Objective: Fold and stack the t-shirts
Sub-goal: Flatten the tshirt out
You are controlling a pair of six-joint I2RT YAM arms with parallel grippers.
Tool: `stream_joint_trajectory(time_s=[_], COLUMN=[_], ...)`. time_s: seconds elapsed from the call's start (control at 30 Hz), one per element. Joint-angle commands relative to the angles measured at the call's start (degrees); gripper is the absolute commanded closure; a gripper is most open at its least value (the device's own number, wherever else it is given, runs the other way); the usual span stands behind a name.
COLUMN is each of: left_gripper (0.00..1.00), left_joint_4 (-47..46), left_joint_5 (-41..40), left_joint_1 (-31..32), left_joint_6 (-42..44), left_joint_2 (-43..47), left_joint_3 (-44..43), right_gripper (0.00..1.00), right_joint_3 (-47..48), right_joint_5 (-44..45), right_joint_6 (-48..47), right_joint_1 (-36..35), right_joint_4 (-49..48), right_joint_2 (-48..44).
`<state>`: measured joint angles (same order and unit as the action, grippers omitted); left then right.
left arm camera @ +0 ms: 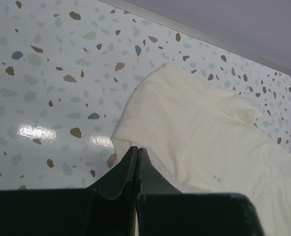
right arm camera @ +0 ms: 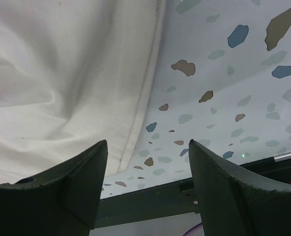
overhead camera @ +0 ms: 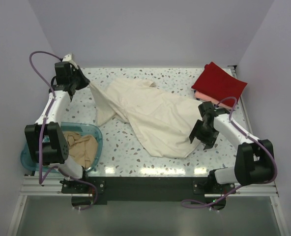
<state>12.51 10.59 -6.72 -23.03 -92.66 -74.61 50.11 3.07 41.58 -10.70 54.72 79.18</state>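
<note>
A: Any lettering, labels or numbers?
B: None legible. Cream shirt [overhead camera: 155, 120], red shirt [overhead camera: 219, 82], blue tub [overhead camera: 25, 161], speckled table [overhead camera: 121, 147]: all unmarked in every view.

**Robotics laboratory cell.** You see a test bench rather than a home: a speckled table [overhead camera: 121, 152] boxed in by plain pale walls [overhead camera: 150, 29]. The left arm [overhead camera: 52, 105] and right arm [overhead camera: 234, 132] are bolted to a black base plate [overhead camera: 145, 184] on an aluminium frame [overhead camera: 37, 189], with purple cables [overhead camera: 31, 61] looped alongside. Household goods are few, among them a cream-white t-shirt [overhead camera: 155, 118] and a blue tub [overhead camera: 26, 161].
</note>
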Motion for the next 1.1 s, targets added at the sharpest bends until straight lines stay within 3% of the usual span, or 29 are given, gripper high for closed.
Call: stream_joint_trajectory(time_s=[0.0, 0.37, 0.47, 0.53, 0.57, 0.6, 0.67, 0.7, 0.87, 1.07], left_gripper=[1.00, 1.00, 1.00, 1.00, 1.00, 1.00, 1.00, 1.00, 1.00, 1.00], left_joint_4=[-2.49, -2.14, -2.23, -2.14, -2.14, -2.05, -1.88, -1.79, -1.00, -0.30], left_joint_5=[2.07, 2.77, 2.86, 2.51, 2.33, 2.33, 1.72, 1.54, 0.49, -0.39], left_joint_1=[0.39, 0.48, 0.48, 0.48, 0.39, 0.39, 0.39, 0.39, -0.22, -2.24], left_joint_6=[-0.35, -0.44, -0.62, -0.44, -0.44, -0.44, -0.18, -0.09, 0.88, 1.58], left_joint_2=[1.52, 2.49, 2.92, 3.36, 3.37, 3.63, 4.06, 4.24, 5.30, 6.09], left_joint_3=[-1.24, 0.34, 0.69, 0.78, 0.69, 0.69, 0.60, 0.60, 0.17, -0.36], right_gripper=[0.29, 0.31, 0.38, 0.61, 0.61, 0.69, 0.97, 1.00, 1.00, 1.00], right_joint_3=[-2.37, -2.21, -1.24, -0.54, -0.54, -0.36, -0.19, 0.34, 5.69, 18.86], right_joint_5=[-1.05, -5.53, -6.67, -7.46, -7.64, -7.73, -7.64, -7.47, -8.34, -7.99], right_joint_6=[0.87, -0.80, -1.59, -2.47, -2.47, -2.65, -2.74, -2.56, -3.00, -1.07], right_joint_1=[-0.90, -6.61, -8.46, -8.90, -8.90, -8.90, -8.90, -8.90, -8.90, -8.81], right_joint_4=[0.92, -7.43, -8.93, -9.28, -9.28, -9.37, -8.93, -8.41, 1.42, 16.63], right_joint_2=[-0.43, 9.05, 12.75, 14.42, 14.51, 14.34, 12.77, 12.15, 5.39, -7.62])
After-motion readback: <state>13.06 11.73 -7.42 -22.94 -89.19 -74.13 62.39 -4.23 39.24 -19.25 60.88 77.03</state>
